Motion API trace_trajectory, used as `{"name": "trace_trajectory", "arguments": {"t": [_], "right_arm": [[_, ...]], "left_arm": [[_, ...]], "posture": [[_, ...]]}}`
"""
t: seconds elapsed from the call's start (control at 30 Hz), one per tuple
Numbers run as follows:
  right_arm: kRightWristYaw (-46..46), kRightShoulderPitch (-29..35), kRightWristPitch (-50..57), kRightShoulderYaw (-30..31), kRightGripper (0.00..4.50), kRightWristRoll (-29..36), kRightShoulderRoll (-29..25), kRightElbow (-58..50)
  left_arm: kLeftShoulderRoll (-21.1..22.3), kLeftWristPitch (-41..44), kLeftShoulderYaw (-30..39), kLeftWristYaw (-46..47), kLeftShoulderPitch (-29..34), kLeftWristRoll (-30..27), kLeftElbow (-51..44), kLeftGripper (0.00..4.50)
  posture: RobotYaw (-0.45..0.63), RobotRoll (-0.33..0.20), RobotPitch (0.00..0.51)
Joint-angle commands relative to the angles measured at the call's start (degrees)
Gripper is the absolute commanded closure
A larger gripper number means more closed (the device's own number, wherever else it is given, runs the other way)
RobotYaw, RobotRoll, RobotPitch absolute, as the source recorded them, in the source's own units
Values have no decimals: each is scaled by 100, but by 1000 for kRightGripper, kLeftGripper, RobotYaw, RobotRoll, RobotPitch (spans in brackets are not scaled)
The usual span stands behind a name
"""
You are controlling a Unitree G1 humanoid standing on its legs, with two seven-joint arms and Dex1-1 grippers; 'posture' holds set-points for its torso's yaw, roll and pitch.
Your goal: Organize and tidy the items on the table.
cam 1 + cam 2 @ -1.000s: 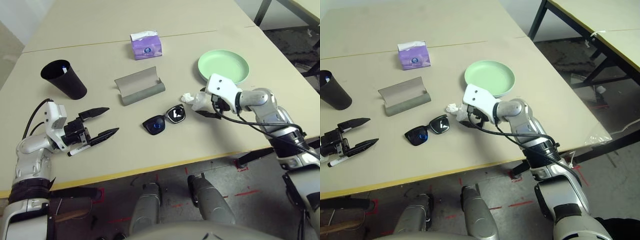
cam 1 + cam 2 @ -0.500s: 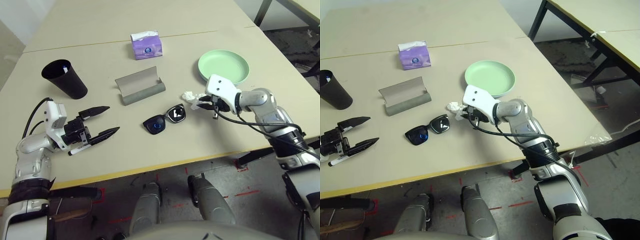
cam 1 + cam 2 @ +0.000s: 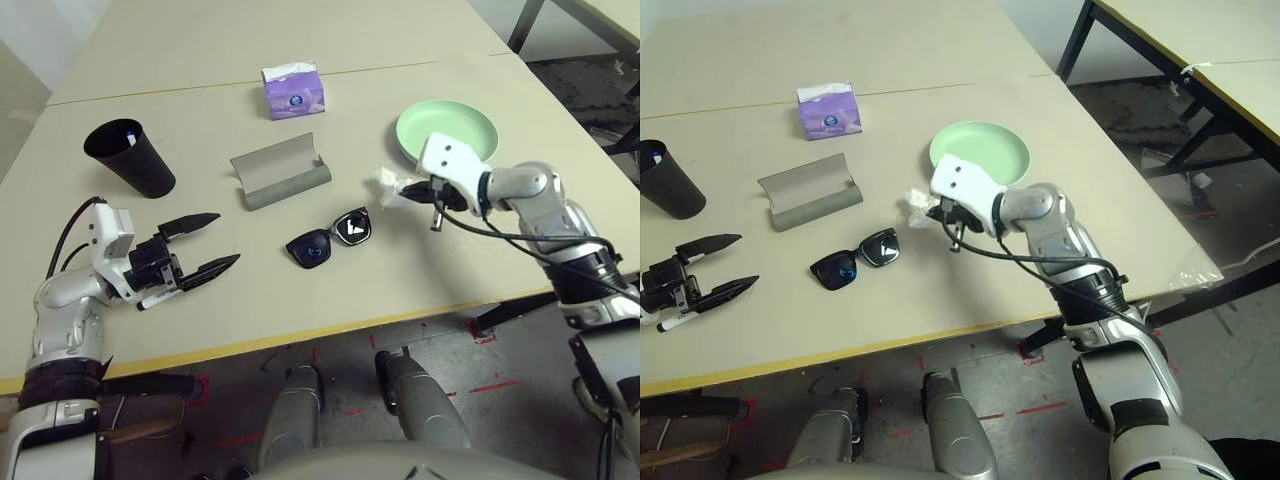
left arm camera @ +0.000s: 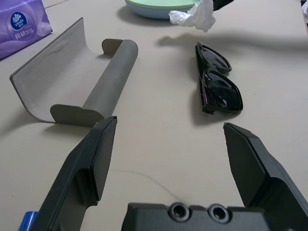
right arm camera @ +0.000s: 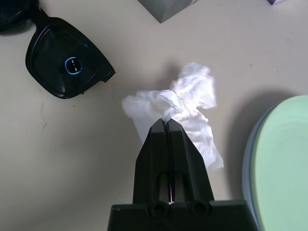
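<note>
Crumpled white tissue (image 5: 185,103) pinched at one fold between the fully closed jaws of the right gripper (image 5: 165,126), hanging clear of the bench (image 3: 300,300), just beside the stacked green and blue plates (image 3: 447,132) and above the gap between them and the black sunglasses (image 3: 330,238). Judged featherweight, soft and limp: no stiffness to hold shape, likely to flutter or trail, and liable to tear or slip free if only a thin edge is caught. Best taken deep in the bunched middle, where the folds give the jaws some bulk; present pinch looks to sit on a crease near the centre, with loose flaps dangling either side.

Left gripper (image 4: 168,144) low over the bench near its front edge, jaws spread wide and holding nothing, a blue-capped marker (image 3: 158,298) lying under it. Grey glasses case (image 3: 280,172) lying open beyond the sunglasses; stiff shell, easy to grip by a wall. Sunglasses hard, glossy, probably slippery at the lenses and scratch-prone; frame bridge or an arm the safer hold. Black cup (image 3: 130,157) and purple tissue box (image 3: 293,90) further back.
</note>
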Motion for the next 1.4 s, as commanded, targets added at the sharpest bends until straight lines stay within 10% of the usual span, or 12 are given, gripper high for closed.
{"name": "trace_trajectory", "arguments": {"t": [0.03, 0.3, 0.87, 1.3, 1.4], "right_arm": [[51, -8, 63, -64, 4467, 57, -84, -61], [-260, -885, -133, -366, 4467, -19, -139, 676], [-2311, -2933, -2709, -65, 4467, -1440, 122, 5763], [-1311, -2697, -2930, -278, 49, -1109, -34, 5078], [-437, -2262, -2701, -321, 49, -793, -336, 3868]], "left_arm": [[-15, -18, -41, -34, 16, 49, 40, 0], [-4, -12, -37, -65, 31, 49, 44, 0], [53, 73, 95, 26, 325, -44, -243, 0], [67, 175, 89, 112, 381, -70, -374, 0], [89, 183, 73, 76, 303, -66, -314, 0]], "posture": [[-144, 0, 186], [-145, 0, 186], [-100, 0, 201], [-123, 0, 202], [-132, 0, 204]]}}
